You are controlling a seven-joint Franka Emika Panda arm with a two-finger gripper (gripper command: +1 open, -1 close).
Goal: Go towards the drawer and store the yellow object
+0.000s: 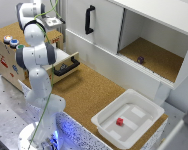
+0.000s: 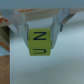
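From the exterior view's left, the arm (image 1: 36, 65) reached over the drawer (image 1: 65, 66), which stood pulled out of its wooden box (image 1: 9, 62), well apart from the white tub (image 1: 129, 120) at the right. In the wrist view the end effector (image 2: 40, 30) held the yellow block (image 2: 40, 42) between its fingers (image 2: 20, 31). It looked a light, stiff, smooth cube, best pinched on opposite flat faces.
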